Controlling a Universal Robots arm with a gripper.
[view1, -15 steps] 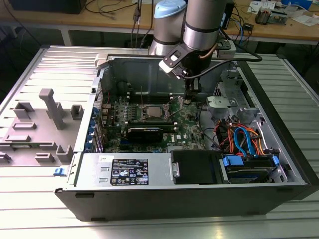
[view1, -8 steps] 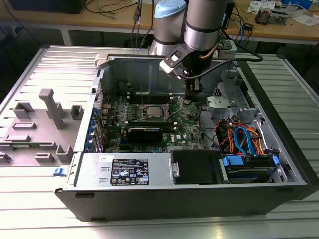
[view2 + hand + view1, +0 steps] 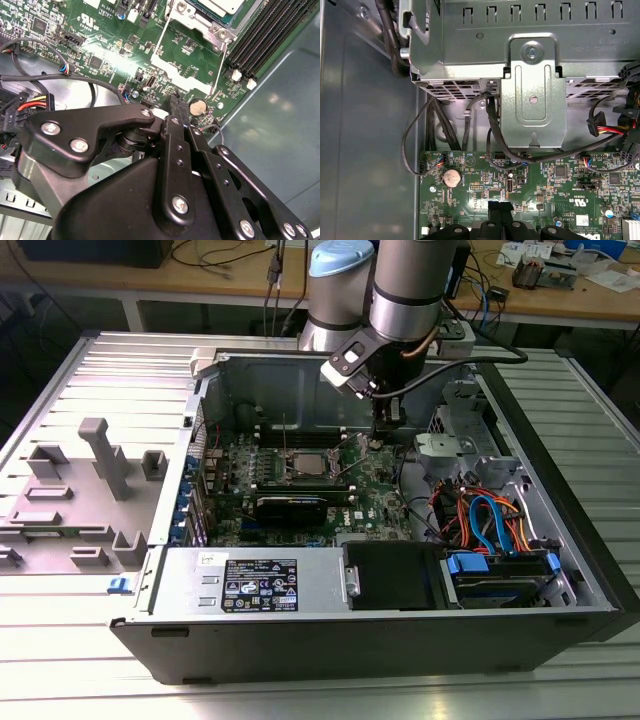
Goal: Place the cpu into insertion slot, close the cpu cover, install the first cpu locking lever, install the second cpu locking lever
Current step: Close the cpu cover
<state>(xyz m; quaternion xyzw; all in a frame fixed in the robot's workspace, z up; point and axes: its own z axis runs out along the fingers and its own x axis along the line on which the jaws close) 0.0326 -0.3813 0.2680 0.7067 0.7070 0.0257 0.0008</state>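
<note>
The claw (image 3: 378, 439) is hanging clenched, its fingertips pressing together on nothing, just over the green motherboard (image 3: 375, 488) near a round silver coin cell (image 3: 198, 106). In the exterior view the cpu (image 3: 307, 462), flat, square and silvery, is lying near, at about eight o'clock from the claw, sitting inside the metal-rimmed insertion slot (image 3: 289, 470).

The cpu (image 3: 306, 462), a small square chip with a silvery top, lies flat in the insertion slot (image 3: 289, 474) on the green motherboard. In the second wrist view, two thin wire locking levers (image 3: 218, 70) angle away from the slot's silver rim.
</note>
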